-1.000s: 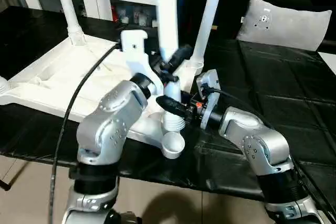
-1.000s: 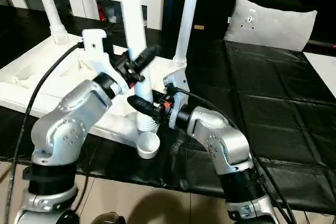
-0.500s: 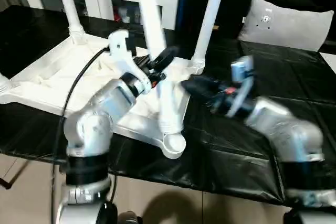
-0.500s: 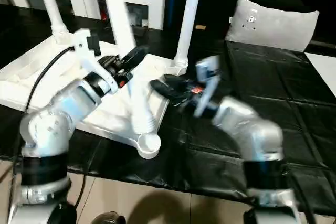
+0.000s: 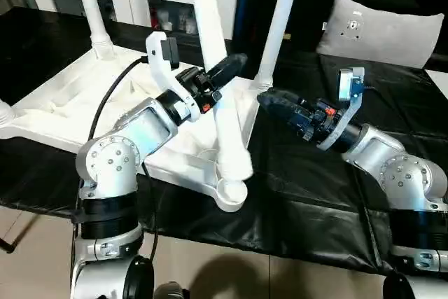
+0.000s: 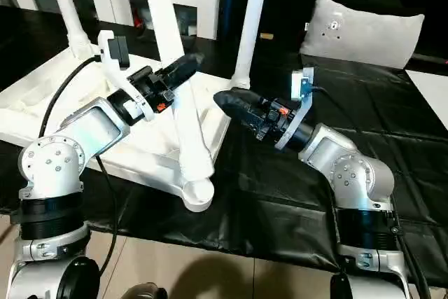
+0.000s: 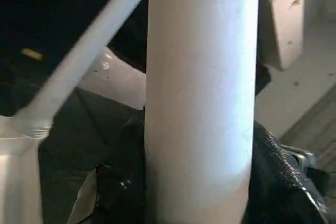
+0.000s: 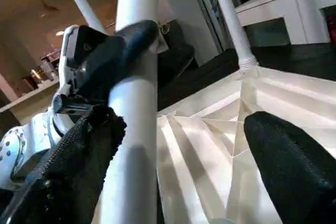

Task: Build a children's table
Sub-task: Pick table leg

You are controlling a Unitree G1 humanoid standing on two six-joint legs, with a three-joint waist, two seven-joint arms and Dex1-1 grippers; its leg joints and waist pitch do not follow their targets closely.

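Left eye view: the left gripper (image 5: pixel 213 78) clamps the long white tapered plastic leg (image 5: pixel 222 113), tilted, its foot just above the round corner socket (image 5: pixel 230 193) of the upturned white ribbed tabletop (image 5: pixel 84 99).

Right wrist view: the right gripper (image 8: pixel 178 145) hangs spread, empty. The leg looks light, stiff and smooth; a low grip should steer best.

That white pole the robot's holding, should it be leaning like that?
It does look askew. The leg in the left fingers tilts over the near corner socket, while the far-corner legs stand upright in the tabletop.
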